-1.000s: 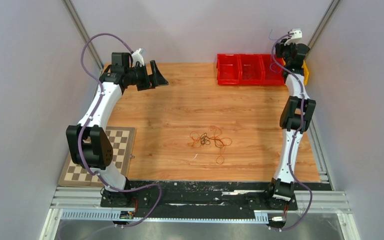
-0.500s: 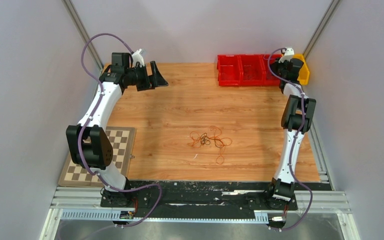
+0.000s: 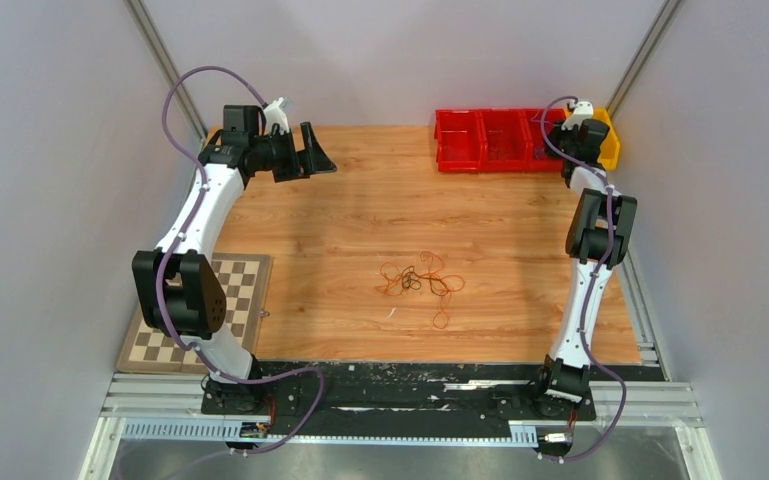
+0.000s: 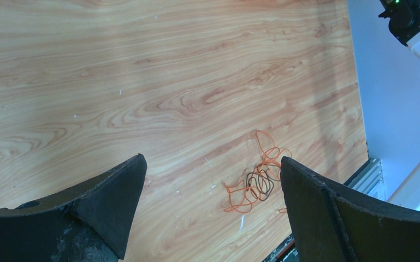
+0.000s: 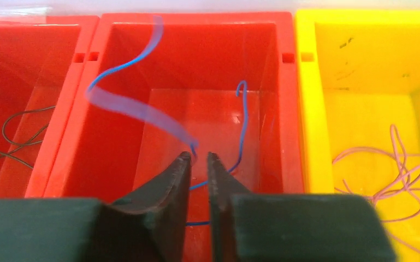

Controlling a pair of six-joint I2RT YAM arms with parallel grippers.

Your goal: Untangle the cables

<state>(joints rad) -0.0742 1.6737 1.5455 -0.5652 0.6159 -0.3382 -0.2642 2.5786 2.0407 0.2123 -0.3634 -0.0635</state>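
Cables (image 3: 418, 280) mid-table — blue wire (image 5: 244, 117) in wrist and top views

The top camera sits high behind the near edge, looking down over the whole tabletop (image 3: 360, 210); the left wrist camera, high at the far left corner, faces the near right corner, far from the cables (image 4: 256, 183); the right wrist camera looks down close into the bins (image 5: 213, 54) at the far right corner; the top view shares cables with the left, bins with the right.
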